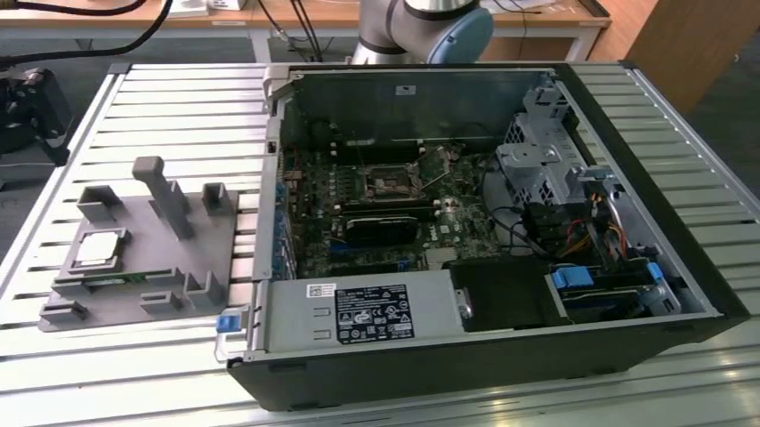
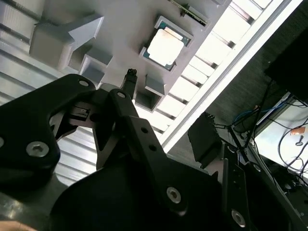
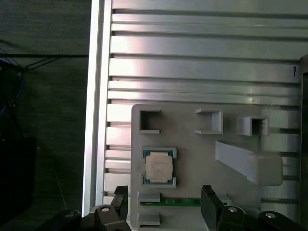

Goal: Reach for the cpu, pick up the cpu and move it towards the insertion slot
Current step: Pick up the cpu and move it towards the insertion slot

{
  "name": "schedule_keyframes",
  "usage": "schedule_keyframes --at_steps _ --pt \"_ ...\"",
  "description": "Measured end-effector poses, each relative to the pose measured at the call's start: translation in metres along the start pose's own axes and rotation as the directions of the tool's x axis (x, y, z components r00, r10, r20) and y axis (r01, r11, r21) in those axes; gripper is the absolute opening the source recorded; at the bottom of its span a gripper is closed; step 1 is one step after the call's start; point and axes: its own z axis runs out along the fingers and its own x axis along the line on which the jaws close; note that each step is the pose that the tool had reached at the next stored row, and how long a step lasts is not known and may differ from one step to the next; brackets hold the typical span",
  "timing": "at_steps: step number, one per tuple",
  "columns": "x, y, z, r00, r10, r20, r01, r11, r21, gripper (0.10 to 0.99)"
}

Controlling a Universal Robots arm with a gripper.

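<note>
A slatted aluminium tabletop (image 1: 142,107) carries a grey plastic fixture (image 1: 160,258) on the exterior view's left. On that view's right lies a black case (image 1: 475,378) with its interior exposed. Beyond the case, the arm (image 1: 422,22) is cut off by the frame edge, and a grey and blue joint is the part seen.

The fixture is matte and moulded, with square recesses, short upright posts and one tall slanted fin (image 3: 248,161).

The cpu (image 1: 98,249) (image 3: 159,166) (image 2: 166,45) lies flat in one recess of the fixture, framed by corner brackets. It is a small square chip with a dull silver metal top and a teal border. Just beside it, a thin green memory stick (image 3: 171,202) sits in a groove.

The insertion slot (image 1: 390,184) is a square socket with a dark centre and a silvery frame. It is set in the dark green board (image 1: 464,227) inside the case, well apart from the cpu. Its fine detail is hard to make out.

The jaws are black, set wide apart and hold nothing. In the first wrist view the frame edge cuts off the fingertips (image 3: 208,202). The cpu lies near the gap between them and is not touched. In the second wrist view the black body of the jaws hides part of the fixture. The jaws are well above the fixture.
</note>
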Motion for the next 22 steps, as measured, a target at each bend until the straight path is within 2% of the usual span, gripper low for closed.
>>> schedule_keyframes --at_steps 7,22 --pt "0.0007 -0.0006 0.0127 1.0 0.0 -0.0027 0.0 1.0 0.0 0.706" --pt "0.0003 -0.0071 0.0397 1.0 0.0 -0.0031 0.0 1.0 0.0 0.706"
